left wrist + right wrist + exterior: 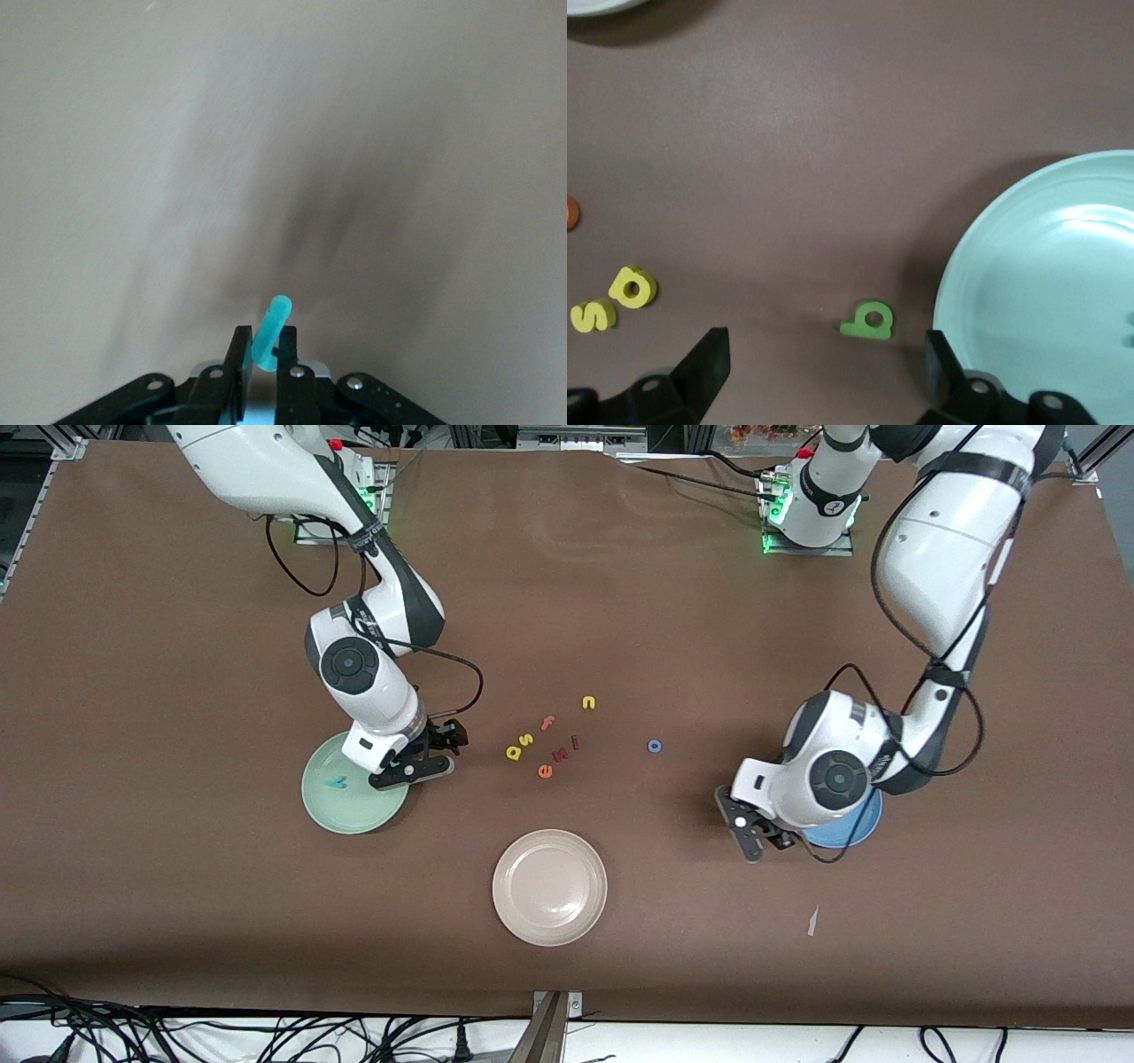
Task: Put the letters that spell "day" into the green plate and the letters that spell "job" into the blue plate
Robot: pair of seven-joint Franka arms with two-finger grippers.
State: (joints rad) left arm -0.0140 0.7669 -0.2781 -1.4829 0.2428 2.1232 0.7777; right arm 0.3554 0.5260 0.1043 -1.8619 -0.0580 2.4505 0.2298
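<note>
My left gripper is shut on the teal j, which stands up between its fingers, over the table beside the blue plate. Beside the green plate, my right gripper stands open above the olive-green d, which lies on the table between its fingers. The teal y lies in the green plate. Mid-table lie the yellow a, the blue o and a reddish letter that may be the b.
A beige plate sits nearer the front camera. Among the loose letters mid-table are a yellow s, a yellow n, a pink f, an orange e and another small red letter.
</note>
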